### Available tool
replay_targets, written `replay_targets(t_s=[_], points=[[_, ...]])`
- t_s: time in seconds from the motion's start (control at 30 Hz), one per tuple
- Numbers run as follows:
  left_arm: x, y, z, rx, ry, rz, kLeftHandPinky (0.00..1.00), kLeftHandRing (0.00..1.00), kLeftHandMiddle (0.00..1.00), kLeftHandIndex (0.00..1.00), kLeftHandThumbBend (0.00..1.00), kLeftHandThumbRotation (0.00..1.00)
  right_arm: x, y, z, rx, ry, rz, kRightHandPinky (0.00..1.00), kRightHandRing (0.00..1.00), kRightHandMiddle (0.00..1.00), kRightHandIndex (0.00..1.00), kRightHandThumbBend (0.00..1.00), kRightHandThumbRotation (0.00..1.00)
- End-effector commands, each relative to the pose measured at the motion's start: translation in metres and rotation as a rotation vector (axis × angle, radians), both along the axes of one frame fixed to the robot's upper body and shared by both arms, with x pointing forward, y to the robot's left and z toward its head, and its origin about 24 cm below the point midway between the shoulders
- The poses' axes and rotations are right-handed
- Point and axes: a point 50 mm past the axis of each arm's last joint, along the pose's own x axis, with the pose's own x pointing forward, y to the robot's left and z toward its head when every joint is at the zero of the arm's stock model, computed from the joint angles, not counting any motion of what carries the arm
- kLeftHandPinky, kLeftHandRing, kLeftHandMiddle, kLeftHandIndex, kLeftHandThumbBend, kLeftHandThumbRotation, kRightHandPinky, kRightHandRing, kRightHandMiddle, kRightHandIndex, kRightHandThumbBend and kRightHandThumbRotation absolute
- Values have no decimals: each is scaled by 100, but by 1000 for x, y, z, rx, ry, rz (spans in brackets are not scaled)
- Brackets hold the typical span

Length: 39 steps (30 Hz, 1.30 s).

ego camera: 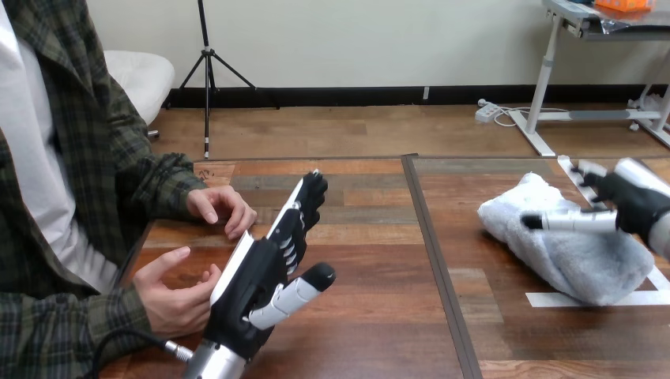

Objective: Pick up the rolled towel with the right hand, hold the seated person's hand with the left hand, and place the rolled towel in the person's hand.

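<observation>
The rolled towel (pixel 577 257), a pale grey-white bundle, lies on the right part of the wooden surface (pixel 371 324), with strips of white tape (pixel 589 299) on the wood just beside its near end. The robot's right hand (pixel 636 205) comes in from the right edge and sits at the towel's far side. Its thumb reaches straight out to the left across the top of the towel and its fingers point to the far side. The hand is open, not closed round the cloth.

Well apart to the left, the robot's left hand (pixel 253 280) is raised on edge above the surface, fingers straight and pointing away, thumb spread to the right, gripping nothing. Just to its left, the person's near hand (pixel 170 304) is cupped palm up. I cannot tell whether the two touch. The person's far hand (pixel 221 209) rests on the surface, to the left of the robot hand's fingers.
</observation>
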Motion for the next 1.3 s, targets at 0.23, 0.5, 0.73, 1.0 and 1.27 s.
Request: replay_targets(t_s=[0.23,0.5,0.73,1.0,1.27], points=[[6,-2,23,-9,-140,-6,100,100,100,100,100,73,37,13,27,-96,2,12,57,79,84,95,100,55],[4,-1,23,-4,-141,5,100,100,100,100,100,73,37,14,18,-129,52,1,60,81,85,96,100,57],[1,0,23,1,-142,11,99,100,100,100,100,73,37,15,12,-143,87,4,72,88,91,97,100,57],[-1,1,23,-3,-129,6,99,100,100,100,100,72,36,18,6,-121,126,1,74,88,92,97,98,54],[-4,2,25,-5,-133,3,100,100,100,100,100,72,32,17,-3,-168,164,8,78,91,96,99,98,55]])
